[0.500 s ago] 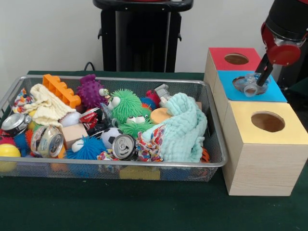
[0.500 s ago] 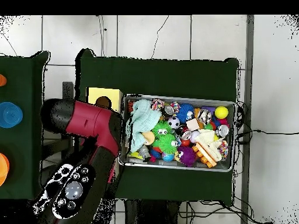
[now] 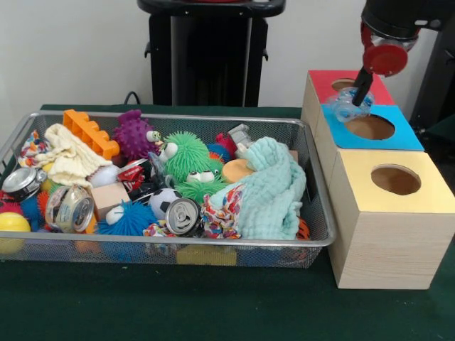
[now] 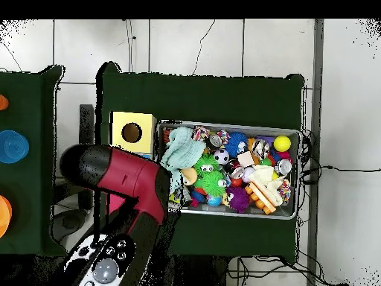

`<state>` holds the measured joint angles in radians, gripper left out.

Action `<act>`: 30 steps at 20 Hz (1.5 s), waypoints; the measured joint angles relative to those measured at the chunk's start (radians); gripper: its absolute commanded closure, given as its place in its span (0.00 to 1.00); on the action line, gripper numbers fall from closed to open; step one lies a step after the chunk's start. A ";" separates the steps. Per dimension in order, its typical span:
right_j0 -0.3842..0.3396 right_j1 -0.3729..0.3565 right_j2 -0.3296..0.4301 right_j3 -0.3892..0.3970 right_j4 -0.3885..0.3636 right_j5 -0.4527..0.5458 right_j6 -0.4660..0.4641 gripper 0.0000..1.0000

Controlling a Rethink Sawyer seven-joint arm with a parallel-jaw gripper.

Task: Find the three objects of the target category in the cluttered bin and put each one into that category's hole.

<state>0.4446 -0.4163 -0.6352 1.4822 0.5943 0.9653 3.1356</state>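
The table (image 3: 213, 305) has green cloth, with the mesh bin (image 3: 313, 206) still stuffed with toys, cans and a mint cloth (image 3: 274, 188). Next to it sit three boxes: yellow top (image 3: 394, 213) nearest the camera, blue top (image 3: 405, 135) in the middle, red top (image 3: 323, 85) farthest back. The tool (image 3: 361, 91) is clamped on a clear bottle (image 3: 348, 106), which hangs where red meets blue, just short of the red box's hole (image 3: 343, 84).

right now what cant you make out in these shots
- Gripper, front view: the clear bottle it carries blurs the fingers, so open or shut is unclear.
- Red-topped box and blue-topped box, overhead view: covered by the arm.
- Bin, front view: anything beneath the teal cloth is hidden.
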 measured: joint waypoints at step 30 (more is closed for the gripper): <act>0.000 -0.022 0.025 0.061 0.000 -0.105 0.000 1.00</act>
<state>0.4442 -0.4383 -0.6100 1.5434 0.5945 0.8599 3.1356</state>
